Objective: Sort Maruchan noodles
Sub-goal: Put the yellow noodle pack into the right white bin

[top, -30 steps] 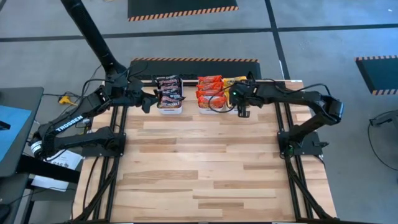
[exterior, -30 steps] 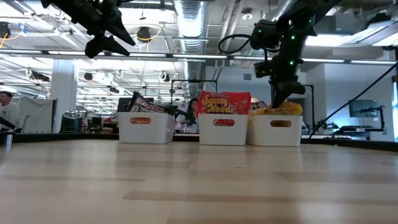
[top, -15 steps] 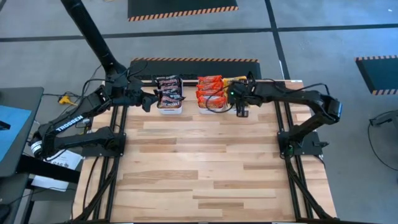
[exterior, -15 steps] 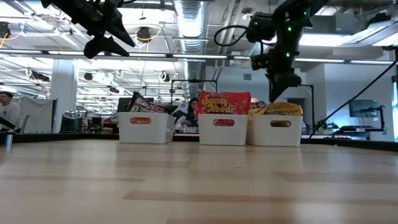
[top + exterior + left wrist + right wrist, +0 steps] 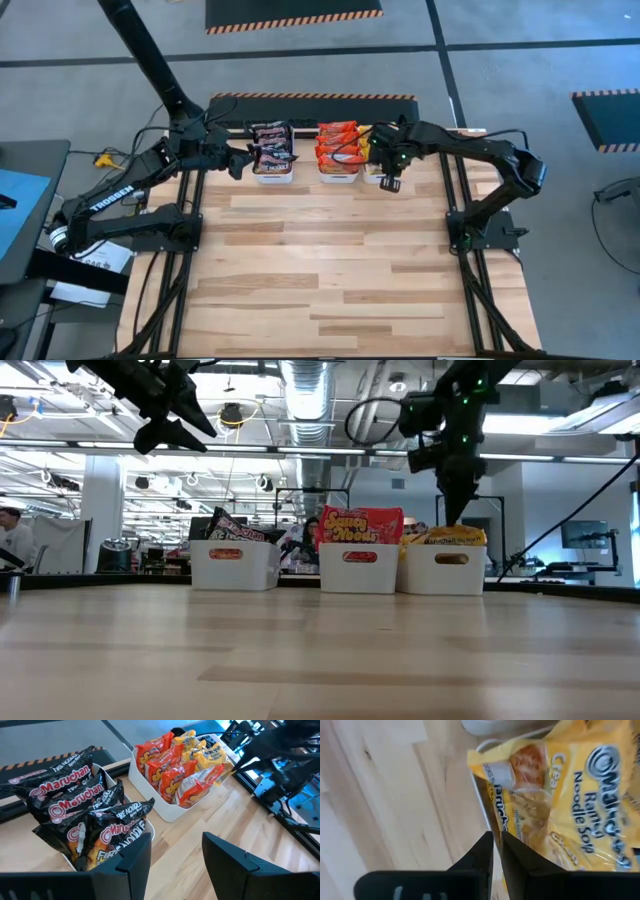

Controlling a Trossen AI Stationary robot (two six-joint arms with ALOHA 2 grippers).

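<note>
Right gripper [image 5: 459,510] hangs just above the far-right bin [image 5: 441,570], its fingers [image 5: 482,852] nearly pressed together with only a thin slit between them and nothing pinched. Below it I see a yellow packet in the bin, with bare table to one side. At the table's far edge stand three white bins in a row: the left bin [image 5: 150,832] holds the black packets [image 5: 75,805], the middle bin [image 5: 167,810] the red packets [image 5: 167,767], and the far-right one the yellow packets [image 5: 560,810]. One yellow packet sits high and slants over the rim. My left gripper [image 5: 172,857] waits partly open and empty, beside and above the left bin.

The sorting looks all but finished to me. To close it out well, I would lift the right gripper straight up clear of the crinkly wrappers before swinging away, so a fingertip does not drag that top yellow packet over the rim.
</note>
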